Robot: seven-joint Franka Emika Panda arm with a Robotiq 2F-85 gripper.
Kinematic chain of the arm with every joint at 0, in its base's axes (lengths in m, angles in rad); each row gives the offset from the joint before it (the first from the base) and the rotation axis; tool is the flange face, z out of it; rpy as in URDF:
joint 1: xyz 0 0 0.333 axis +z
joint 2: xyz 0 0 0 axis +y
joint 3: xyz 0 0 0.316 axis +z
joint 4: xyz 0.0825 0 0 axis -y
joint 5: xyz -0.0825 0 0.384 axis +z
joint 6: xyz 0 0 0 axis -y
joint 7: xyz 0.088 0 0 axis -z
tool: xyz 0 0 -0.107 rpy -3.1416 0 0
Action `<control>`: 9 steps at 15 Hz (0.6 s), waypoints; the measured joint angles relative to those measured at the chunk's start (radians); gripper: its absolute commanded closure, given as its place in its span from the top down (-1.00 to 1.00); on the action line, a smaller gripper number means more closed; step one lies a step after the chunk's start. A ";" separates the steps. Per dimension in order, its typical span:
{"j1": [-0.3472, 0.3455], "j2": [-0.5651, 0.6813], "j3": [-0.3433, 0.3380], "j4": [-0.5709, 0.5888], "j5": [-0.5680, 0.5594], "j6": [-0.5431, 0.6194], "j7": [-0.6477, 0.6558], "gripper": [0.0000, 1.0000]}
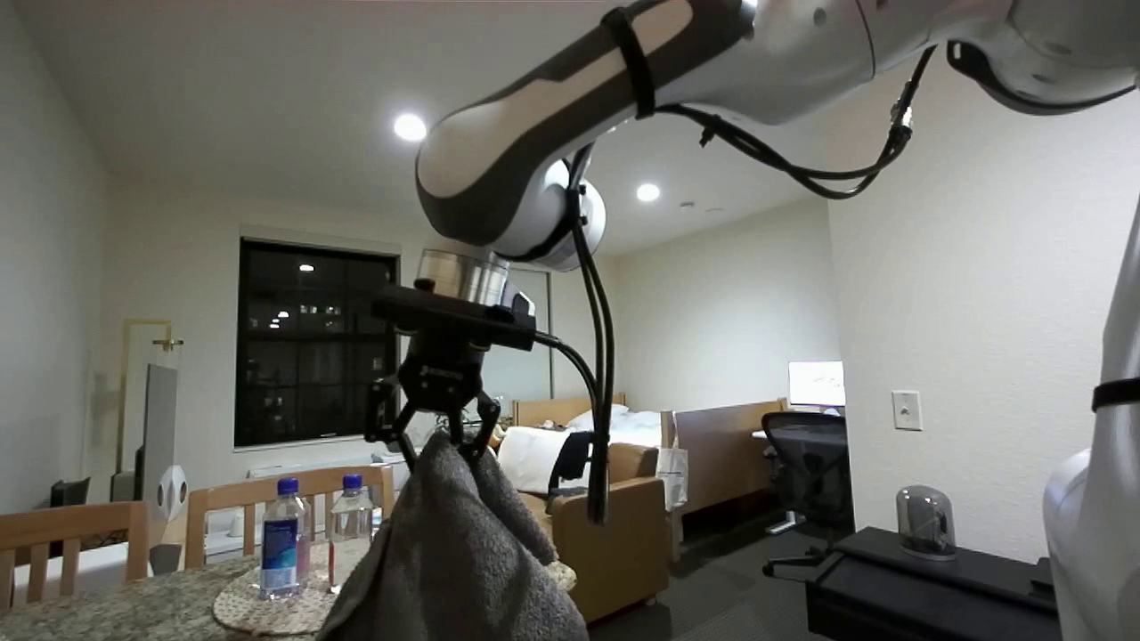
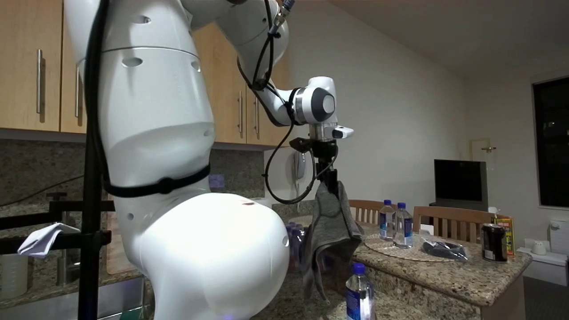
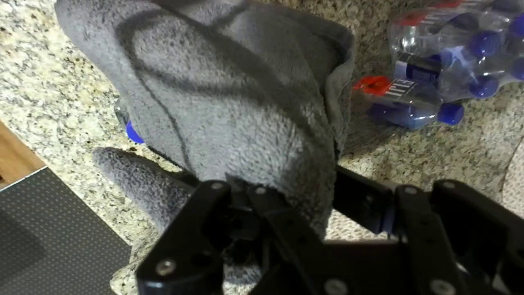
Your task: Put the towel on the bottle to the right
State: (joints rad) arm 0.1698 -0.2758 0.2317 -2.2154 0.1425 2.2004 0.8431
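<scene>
A grey towel (image 1: pixel 463 552) hangs in folds from my gripper (image 1: pixel 445 445). In an exterior view the towel (image 2: pixel 331 222) hangs below the gripper (image 2: pixel 330 183), above the lower counter. In the wrist view the towel (image 3: pixel 241 102) fills much of the picture and covers part of the fingers (image 3: pixel 292 186). The gripper is shut on its upper fold. A clear bottle with a blue cap (image 2: pixel 359 295) stands on the lower counter, just right of and below the towel. In the wrist view a blue-capped bottle (image 3: pixel 133 133) is mostly hidden under the towel's left edge.
Two more bottles (image 2: pixel 386 220) (image 2: pixel 402 226) stand on a round mat (image 1: pixel 236 610) on the raised counter. A dark can (image 2: pixel 494 242) and a plastic-wrapped item (image 2: pixel 444 250) are nearby. Several packed bottles (image 3: pixel 409 104) lie right of the towel in the wrist view.
</scene>
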 measured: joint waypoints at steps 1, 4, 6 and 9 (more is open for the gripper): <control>-0.009 0.002 -0.005 -0.019 0.000 0.029 -0.001 -0.80; -0.025 0.014 -0.026 -0.062 0.006 0.084 -0.004 -0.81; -0.029 0.015 -0.047 -0.078 0.009 0.088 -0.005 -0.81; -0.053 0.002 -0.070 -0.083 0.009 0.088 -0.005 -0.81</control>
State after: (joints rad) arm 0.1168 -0.2733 0.1617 -2.2983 0.1512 2.2880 0.8380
